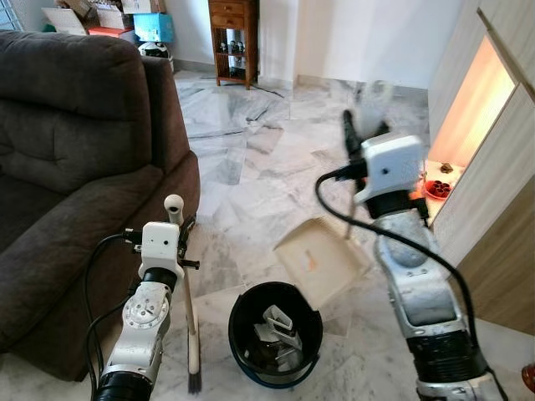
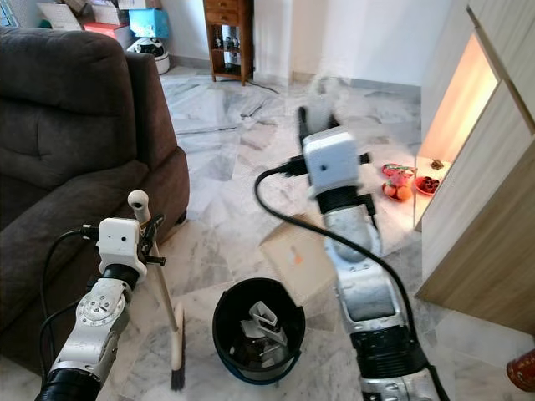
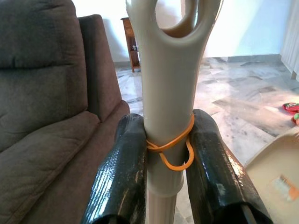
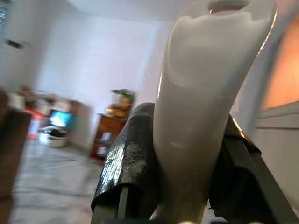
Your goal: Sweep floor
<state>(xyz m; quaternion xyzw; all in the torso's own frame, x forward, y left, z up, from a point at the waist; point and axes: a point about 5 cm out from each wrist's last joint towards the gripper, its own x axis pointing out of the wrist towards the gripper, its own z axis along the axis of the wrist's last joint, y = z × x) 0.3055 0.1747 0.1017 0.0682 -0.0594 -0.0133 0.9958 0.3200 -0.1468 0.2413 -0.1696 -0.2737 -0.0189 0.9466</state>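
Observation:
My left gripper (image 3: 168, 135) is shut on the beige handle of a broom (image 3: 170, 84), which has an orange rubber band around it. The broom stands nearly upright beside the sofa, its dark bristles (image 1: 194, 380) on the marble floor. My right gripper (image 1: 361, 134) is raised and shut on the pale handle of a dustpan (image 4: 205, 79). The beige dustpan (image 1: 322, 259) hangs tilted just behind and to the right of a round black bin (image 1: 276, 334), which holds white scraps.
A dark brown sofa (image 1: 75, 167) fills the left side, close to my left arm. A wooden cupboard (image 1: 493, 184) lines the right wall, with a red plate of fruit (image 1: 436, 188) on the floor beside it. A wooden shelf unit (image 1: 232, 42) stands at the far wall.

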